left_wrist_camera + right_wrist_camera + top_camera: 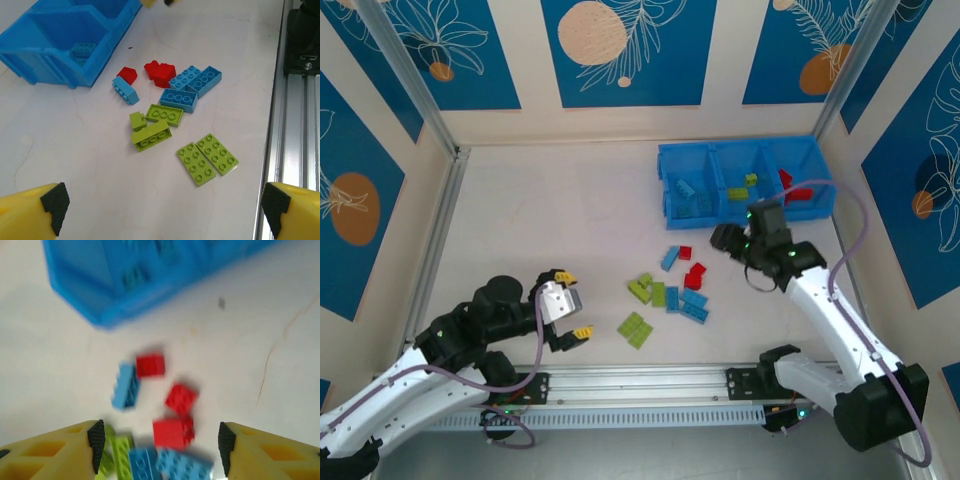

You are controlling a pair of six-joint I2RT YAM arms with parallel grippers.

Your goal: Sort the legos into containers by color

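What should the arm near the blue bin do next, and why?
Probably lower the right gripper onto one of the red bricks and close on it. Its jaws stand open and empty, those bricks lie on the table right ahead between its fingers, and red pieces already sit in the right-hand compartment of the bin.

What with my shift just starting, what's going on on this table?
Two robot arms are sorting red, light blue and lime green plastic bricks into a bright blue three-compartment plastic tray. Some already lie inside; a cluster lies on the table. The right gripper hovers open and empty near the tray; the left gripper hangs wide open.
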